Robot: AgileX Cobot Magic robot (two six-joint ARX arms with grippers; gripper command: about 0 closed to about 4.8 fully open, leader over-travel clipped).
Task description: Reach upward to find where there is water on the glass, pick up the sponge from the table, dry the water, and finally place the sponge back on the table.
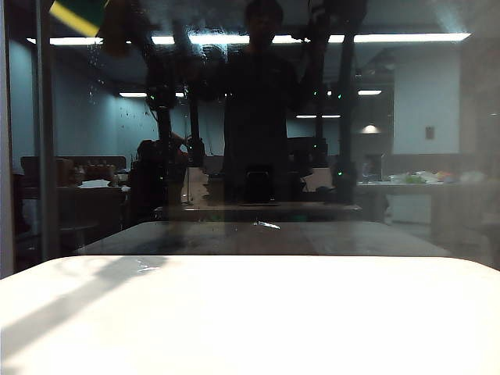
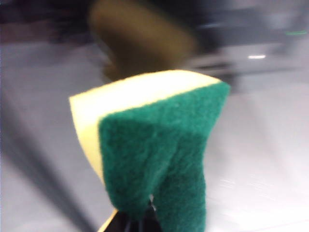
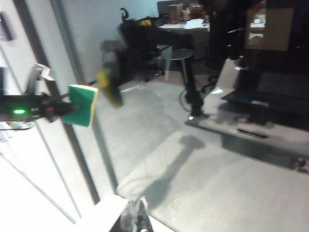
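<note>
Grip, left arm: the left gripper (image 2: pixel 140 220) is clenched on the sponge (image 2: pixel 154 154), pinching it so the green scouring face buckles into a fold just above the dark fingertips.
Sponge: yellow foam along one side and edge, dark green layer facing the left wrist camera. In the right wrist view it sits at the tip of the left arm (image 3: pixel 29 108), held up close to the glass (image 3: pixel 159 121), with its blurred mirror image just beside it in the pane.
Sponge in the exterior view: only a yellow and green corner (image 1: pixel 76 14) shows at the upper left edge, high against the glass (image 1: pixel 437 156).
Grip, right arm: the right gripper (image 3: pixel 137 220) shows only its fingertips, close together with nothing between them; it is clenched and empty.
Water: small pale droplets (image 1: pixel 125 117) scatter over the left part of the pane, below the sponge.
Table: the white table (image 1: pixel 250 312) lies bare and bright in front of the glass, well below the raised sponge.
</note>
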